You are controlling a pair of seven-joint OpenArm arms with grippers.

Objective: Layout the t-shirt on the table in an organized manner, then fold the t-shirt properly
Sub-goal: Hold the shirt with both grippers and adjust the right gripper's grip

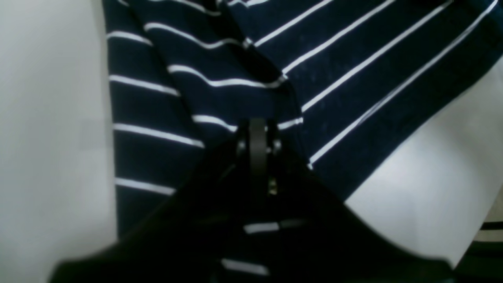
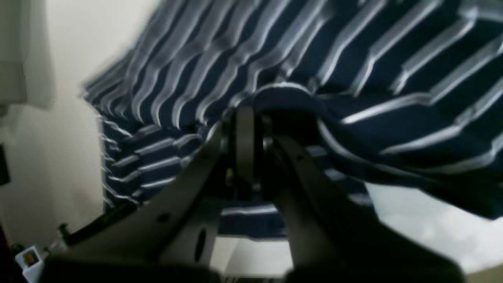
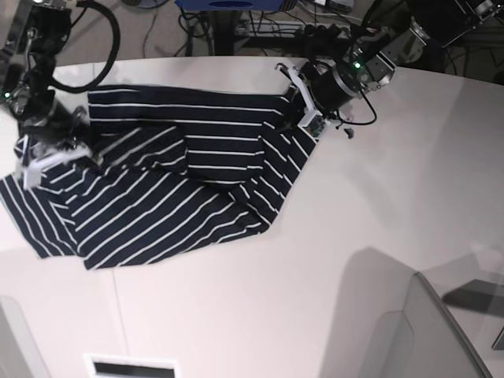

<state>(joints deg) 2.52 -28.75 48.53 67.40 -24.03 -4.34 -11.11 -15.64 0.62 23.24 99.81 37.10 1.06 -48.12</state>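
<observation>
I have both the left claw (image 1: 257,129) and right claw (image 2: 245,118) clamped on the t-shirt (image 3: 173,189); uneven pulling across the surface (image 3: 354,236) could bunch it.

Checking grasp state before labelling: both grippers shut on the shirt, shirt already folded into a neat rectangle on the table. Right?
Not quite. Both grippers, left and right, are shut on the shirt, but it is not a neat rectangle. The base view shows it spread, rumpled and skewed on the table, with overlapping flaps.
</observation>
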